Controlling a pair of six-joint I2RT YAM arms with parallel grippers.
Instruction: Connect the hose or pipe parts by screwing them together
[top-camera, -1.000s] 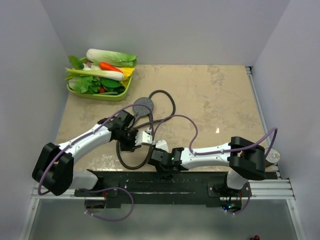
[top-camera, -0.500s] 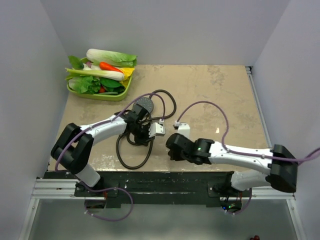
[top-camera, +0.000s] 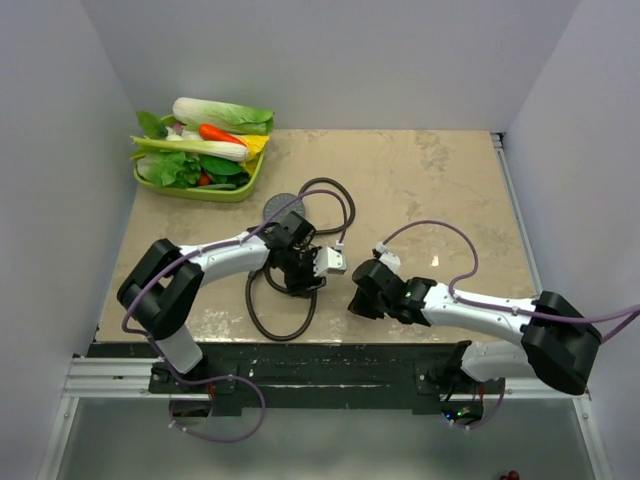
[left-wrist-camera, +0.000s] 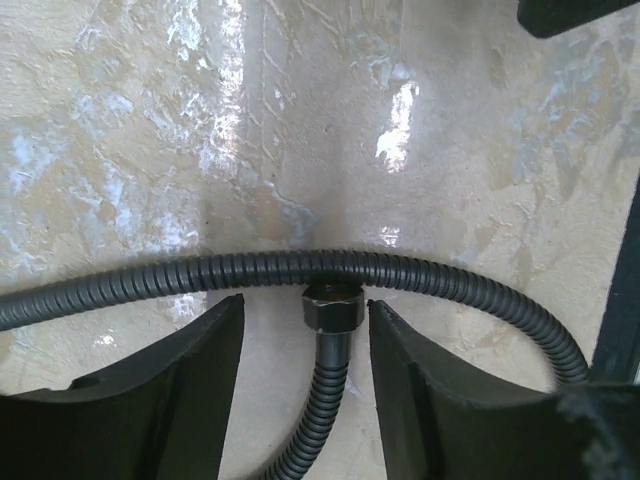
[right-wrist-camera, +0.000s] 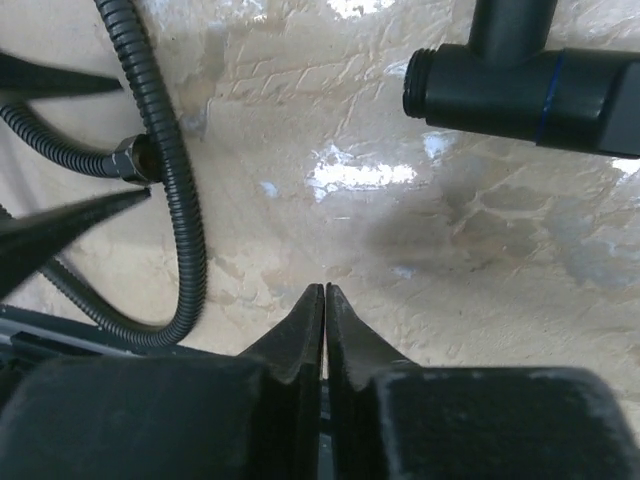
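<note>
The dark hose (top-camera: 283, 328) lies in loops on the table. Its end nut (left-wrist-camera: 333, 305) stands between the fingers of my left gripper (left-wrist-camera: 305, 325), which is open, with a gap on each side of the nut. The nut butts against another stretch of the hose (left-wrist-camera: 180, 275). The round shower head (top-camera: 281, 207) lies just beyond the left arm, and the threaded end of a separate black fitting shows in the right wrist view. My right gripper (right-wrist-camera: 325, 292) is shut on nothing, low over bare table to the right of the hose (right-wrist-camera: 184, 225).
A green tray (top-camera: 215, 192) full of toy vegetables stands at the back left corner. Purple cables (top-camera: 440, 228) arc over the arms. White walls close in the table on three sides, and a black rail (top-camera: 320, 365) runs along the near edge.
My left gripper has moved right along the hose and opened around the end nut. My right arm has swung out to the right and its jaws have shut.
</note>
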